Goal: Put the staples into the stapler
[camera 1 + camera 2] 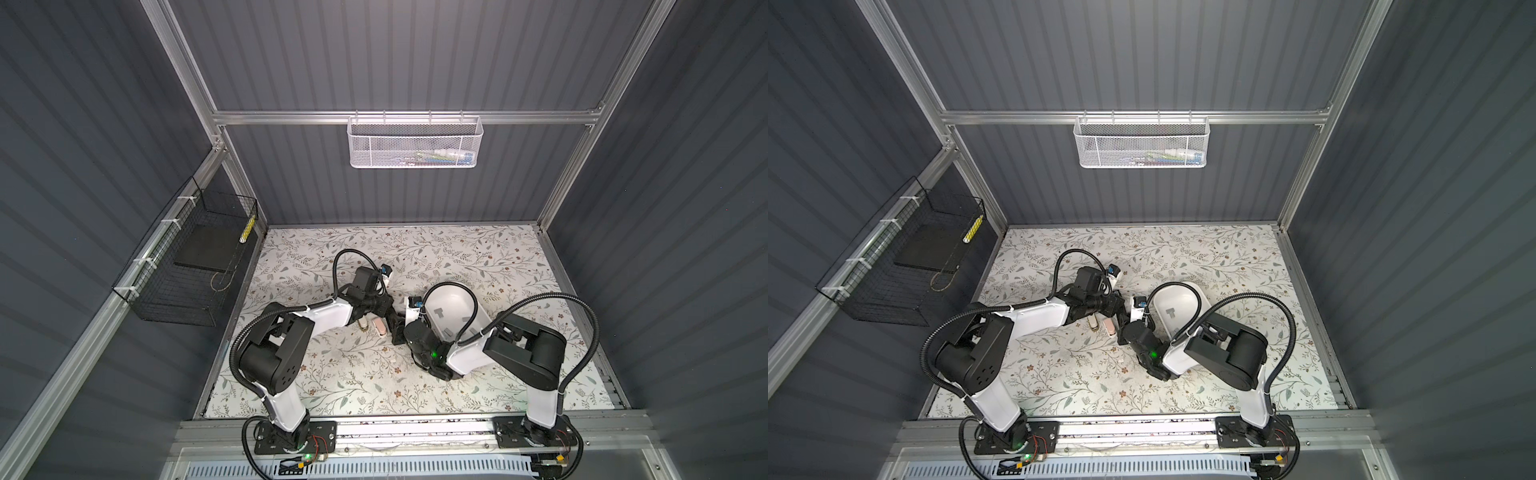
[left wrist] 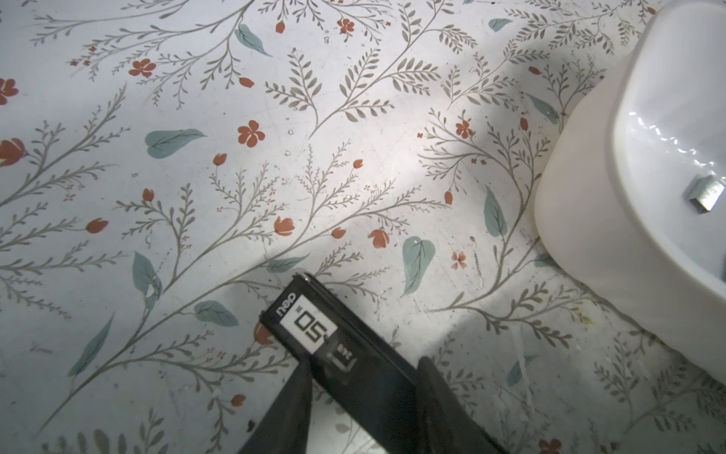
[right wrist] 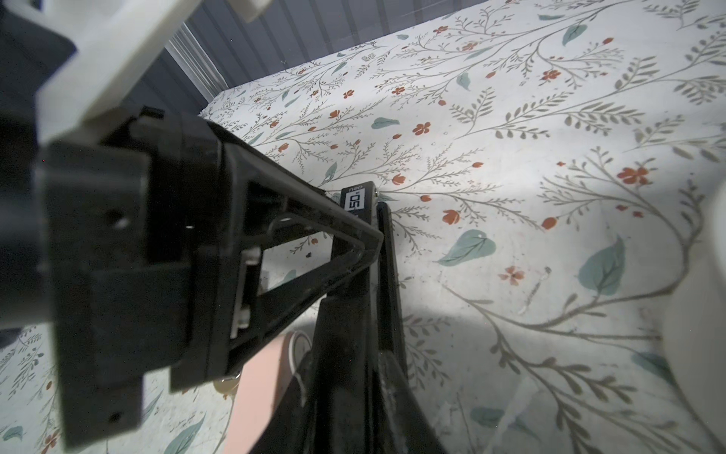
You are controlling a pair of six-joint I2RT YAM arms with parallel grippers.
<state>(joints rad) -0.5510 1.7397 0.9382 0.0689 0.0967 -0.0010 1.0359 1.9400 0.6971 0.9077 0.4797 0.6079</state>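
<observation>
1. Both left gripper (image 2: 365, 397) and right gripper (image 3: 359, 298) pinch the black stapler (image 2: 310, 322), jaws narrow.
2. Staples (image 2: 705, 194) lie in the white tub (image 2: 581, 204) nearby.
3. Brace one end; open it gently, without twisting.

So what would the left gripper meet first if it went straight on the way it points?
The black stapler held between its jaws; past that, probably the bare floral tabletop, not the white tray off to the side.

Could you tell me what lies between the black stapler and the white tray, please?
Only bare floral tabletop separates the stapler from the white tray, as the left wrist view shows.
</observation>
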